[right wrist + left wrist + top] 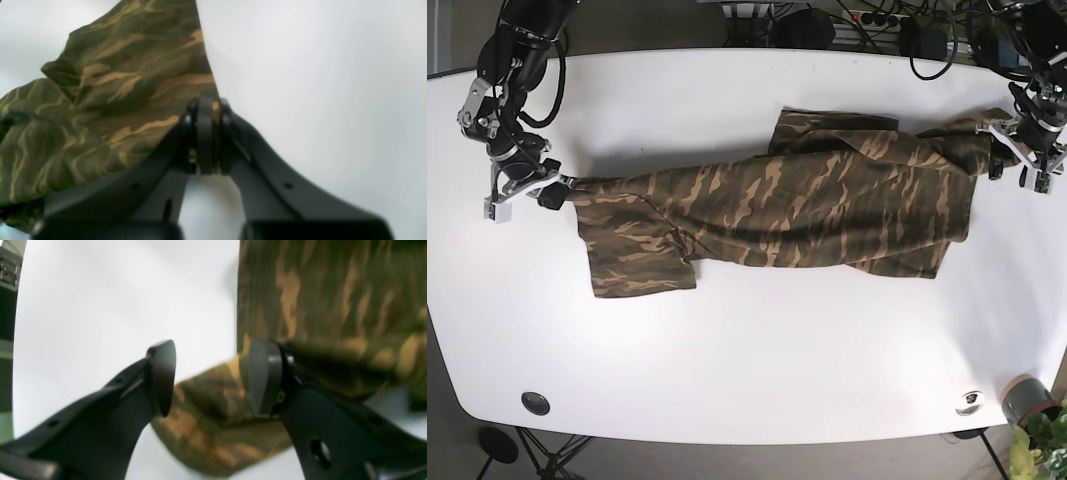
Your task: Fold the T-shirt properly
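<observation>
T-shirt, camouflage, lies stretched left to right across mid table, rumpled; judged light, limp and non-slippery, so hold at hems and corners. Right gripper, at the scene's left, is clamped on a cloth edge. Left gripper, at the right, stands well open above a fold, gripping nothing.

Right black two-finger gripper: fingers pressed together on the camouflage-patterned cotton T-shirt, arm extended low. Left black two-finger gripper: fingers spread apart, hovering above cloth.
</observation>
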